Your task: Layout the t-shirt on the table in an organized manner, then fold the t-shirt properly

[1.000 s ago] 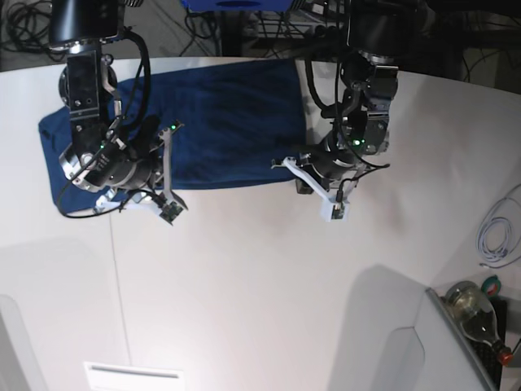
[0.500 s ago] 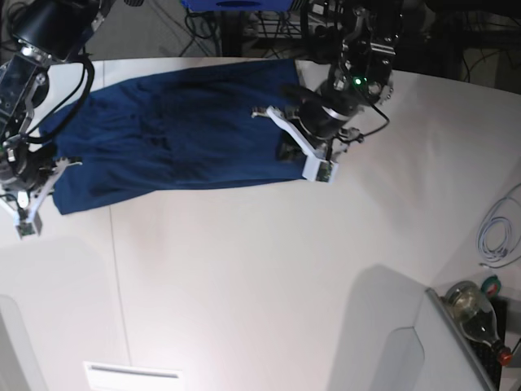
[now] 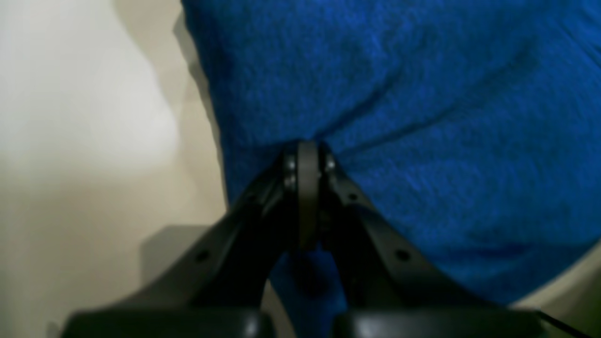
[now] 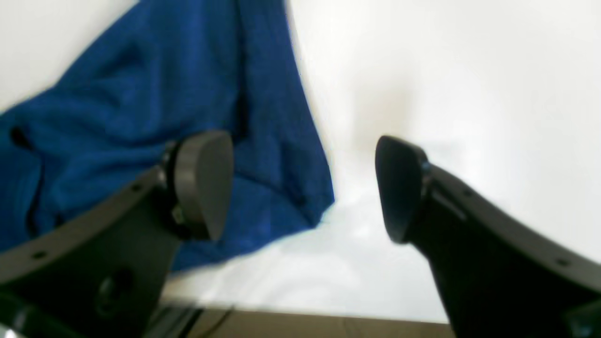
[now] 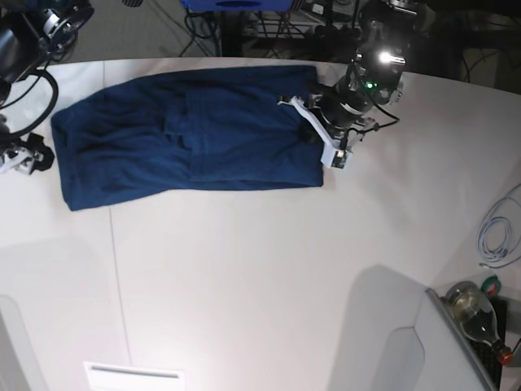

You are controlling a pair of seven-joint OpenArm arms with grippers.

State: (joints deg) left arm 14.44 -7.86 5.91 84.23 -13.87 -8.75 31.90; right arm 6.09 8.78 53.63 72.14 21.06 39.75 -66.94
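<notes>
The dark navy t-shirt (image 5: pixel 187 134) lies spread out along the far side of the white table (image 5: pixel 260 277), with some wrinkles near its middle. My left gripper (image 5: pixel 313 134) is at the shirt's right edge. In the left wrist view this gripper (image 3: pixel 303 152) is shut on a pinch of the blue cloth (image 3: pixel 422 117). My right gripper (image 5: pixel 34 156) stands just off the shirt's left edge. In the right wrist view it (image 4: pixel 300 188) is open, a corner of the shirt (image 4: pixel 141 117) lies on the table between its fingers, and nothing is held.
A coiled white cable (image 5: pixel 496 232) lies at the table's right edge. A glass bottle (image 5: pixel 476 314) sits in a bin at the lower right. A white label (image 5: pixel 134 376) is at the front edge. Dark cables and equipment (image 5: pixel 244 24) run behind the table.
The two arms have drawn apart and toward the back, and the shirt has shifted a little to the right. My right gripper, shut on the cloth before, has opened and moved out past the left edge.
</notes>
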